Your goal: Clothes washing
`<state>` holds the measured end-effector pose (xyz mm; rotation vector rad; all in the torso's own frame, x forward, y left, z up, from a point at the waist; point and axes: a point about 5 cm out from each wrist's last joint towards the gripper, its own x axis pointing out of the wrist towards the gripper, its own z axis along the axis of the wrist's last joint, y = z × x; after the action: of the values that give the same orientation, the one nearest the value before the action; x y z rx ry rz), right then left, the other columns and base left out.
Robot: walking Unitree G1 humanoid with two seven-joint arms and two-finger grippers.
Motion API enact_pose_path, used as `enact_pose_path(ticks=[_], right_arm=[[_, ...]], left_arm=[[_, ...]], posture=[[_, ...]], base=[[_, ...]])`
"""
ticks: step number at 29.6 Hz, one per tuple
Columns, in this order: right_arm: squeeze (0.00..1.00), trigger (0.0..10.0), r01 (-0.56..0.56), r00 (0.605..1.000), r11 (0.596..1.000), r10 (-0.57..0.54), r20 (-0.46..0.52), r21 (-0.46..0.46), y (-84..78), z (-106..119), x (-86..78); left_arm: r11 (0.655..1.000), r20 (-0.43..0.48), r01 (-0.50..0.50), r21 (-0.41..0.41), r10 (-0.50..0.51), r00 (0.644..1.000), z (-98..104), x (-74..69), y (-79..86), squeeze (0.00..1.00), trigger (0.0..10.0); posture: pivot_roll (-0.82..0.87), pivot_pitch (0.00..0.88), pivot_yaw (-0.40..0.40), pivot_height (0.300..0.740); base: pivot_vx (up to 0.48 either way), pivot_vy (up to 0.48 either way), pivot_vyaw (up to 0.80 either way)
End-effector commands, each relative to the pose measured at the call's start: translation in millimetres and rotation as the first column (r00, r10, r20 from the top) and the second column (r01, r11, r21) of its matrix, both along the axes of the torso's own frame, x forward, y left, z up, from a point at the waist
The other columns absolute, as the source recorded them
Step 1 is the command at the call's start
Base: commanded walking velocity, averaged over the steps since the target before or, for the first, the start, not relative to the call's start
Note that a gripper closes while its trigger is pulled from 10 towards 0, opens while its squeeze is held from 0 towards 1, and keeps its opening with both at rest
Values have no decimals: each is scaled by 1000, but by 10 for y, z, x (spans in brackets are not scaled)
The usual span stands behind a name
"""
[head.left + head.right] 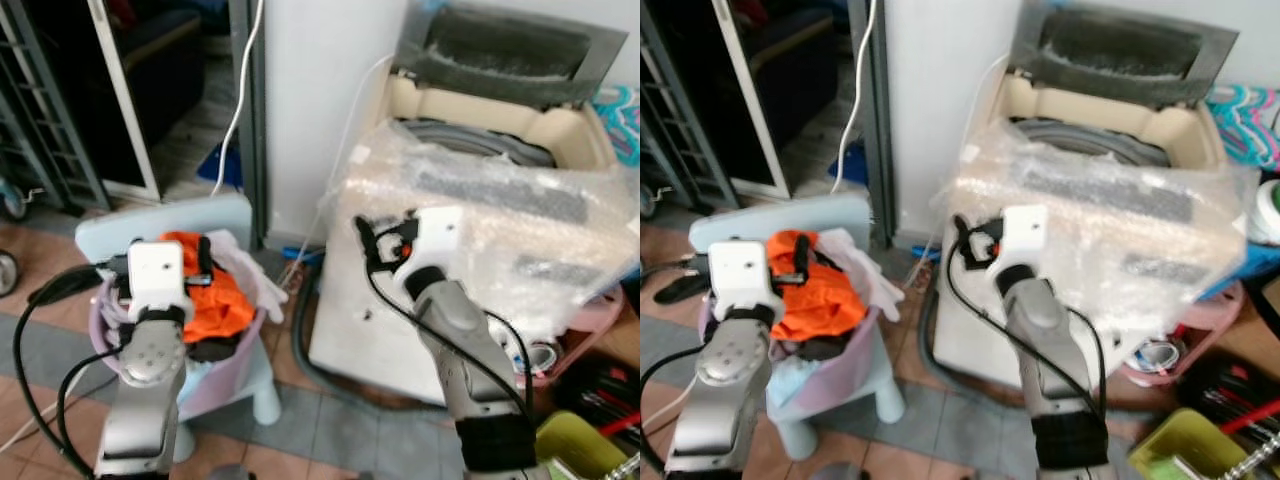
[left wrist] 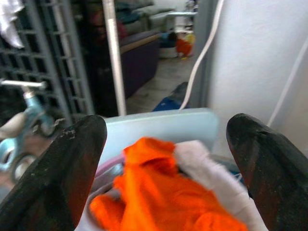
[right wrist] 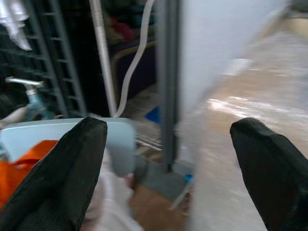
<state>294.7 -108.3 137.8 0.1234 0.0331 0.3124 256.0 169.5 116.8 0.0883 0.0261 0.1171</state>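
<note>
Left gripper hovers over the laundry basket, fingers spread wide, nothing between them. Orange garment lies just beyond and below the fingertips, centred in the gap, heaped on top of the load. White cloth beside the orange, toward the right finger, draped over the basket rim. Basket sits on a pale blue child's chair, chair back rising past the clothes.

Right gripper held in front of the washing machine, fingers also wide apart, holding nothing. Machine's front corner, wrapped in clear plastic sheeting, lies ahead of the right finger; the chair and a sliver of orange lie off past the left finger. Machine lid stands open, drum rim visible. White hose runs down the wall between basket and machine.
</note>
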Motion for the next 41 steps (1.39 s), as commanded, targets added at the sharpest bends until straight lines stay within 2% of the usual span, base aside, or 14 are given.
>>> enact_pose_path(ticks=[1, 8, 18, 23, 30, 34, 38, 41], right_arm=[[0, 10000, 2, 1000, 1000, -2, 18, 15, -26, 71, 5], [0, 10000, -10, 1000, 1000, 10, 11, 19, -30, 78, 43], [0, 10000, -5, 1000, 1000, 5, -3, 2, -24, -5, 51], [0, 10000, 40, 999, 999, -40, -8, 22, -70, -57, 51], [0, 10000, 37, 999, 999, -37, -23, -3, -58, -124, -1], [0, 10000, -7, 1000, 999, 6, -13, -34, -14, -140, -22], [0, 10000, -22, 1000, 1000, 22, -15, -22, 25, -125, 23], [0, 10000, -28, 1000, 999, 28, -10, -27, 40, -107, 57]], left_arm=[[1000, 3, 1, 9, -2, 1000, 22, -10, -21, 0, 10000], [1000, -21, -8, 26, 8, 1000, -16, -34, -3, 0, 10000], [999, -59, -18, 35, 20, 998, -55, -43, 67, 0, 10000], [999, -92, 8, 44, -4, 996, -114, -40, 52, 0, 10000], [999, -113, 5, 33, -1, 994, -148, -31, 59, 0, 10000], [1000, -114, 1, 25, 2, 993, -148, -19, 40, 0, 10000], [1000, -105, -1, 23, 3, 994, -136, -12, 19, 0, 10000], [1000, -98, -5, 22, 7, 995, -122, -8, 14, 0, 10000]], posture=[[16, 0, -49, 740], [20, 0, -44, 740], [22, 0, 4, 740], [16, 0, 41, 740], [11, 0, 28, 740], [23, 0, 7, 740], [36, 0, -8, 740], [41, 0, -16, 740]], base=[[0, 0, 763], [0, 0, 757], [0, 0, 754], [0, 0, 0], [0, 0, 0], [0, 420, 600], [0, 480, 800], [0, 480, 0]])
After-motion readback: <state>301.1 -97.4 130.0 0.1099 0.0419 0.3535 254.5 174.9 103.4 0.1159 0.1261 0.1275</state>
